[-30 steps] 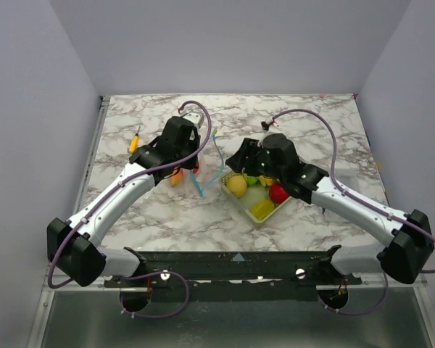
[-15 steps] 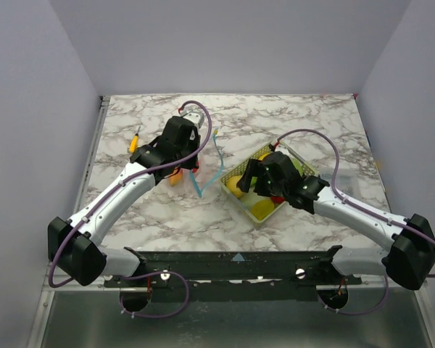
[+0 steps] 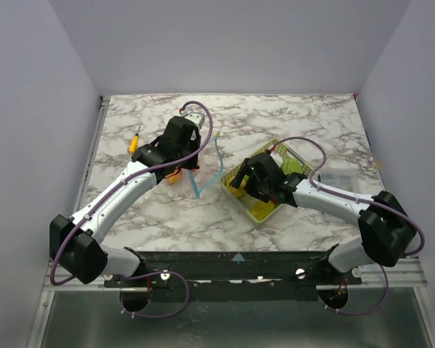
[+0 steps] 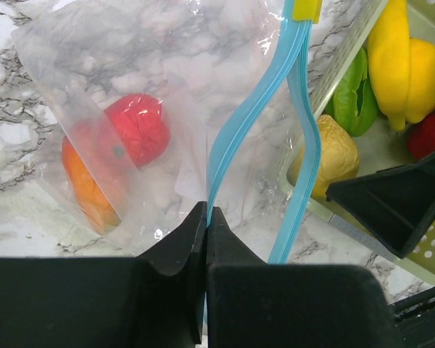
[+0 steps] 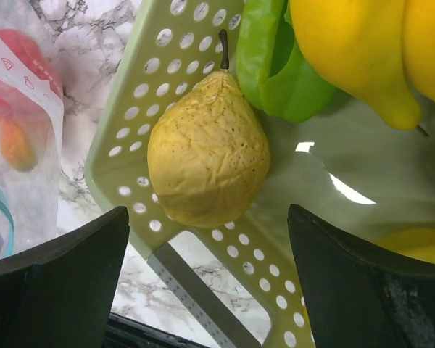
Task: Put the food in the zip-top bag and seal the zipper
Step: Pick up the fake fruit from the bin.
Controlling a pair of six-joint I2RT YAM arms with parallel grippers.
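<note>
The clear zip-top bag (image 4: 130,80) hangs from my left gripper (image 4: 206,214), which is shut on one side of its light-blue zipper (image 4: 250,116); the other side of the strip bows away, so the mouth gapes. Red food (image 4: 134,130) and orange food (image 4: 87,181) lie inside the bag. My right gripper (image 5: 208,217) is open, its jaws wide apart just above a yellow pear (image 5: 206,156) in the yellow-green basket (image 5: 152,80). A green pepper (image 5: 275,72) and yellow fruit (image 5: 355,51) lie beside the pear. From above, the left gripper (image 3: 192,165) and right gripper (image 3: 241,181) flank the zipper (image 3: 219,156).
The basket (image 3: 291,154) stands right of the bag, almost touching it, with more yellow food (image 3: 263,210) at its near corner. A flat clear packet (image 3: 341,177) lies further right. A small yellow-orange object (image 3: 134,140) lies at the table's left side.
My right gripper has opened wide and come down over the basket's left corner, above the pear. The left gripper has held still on the zipper.
</note>
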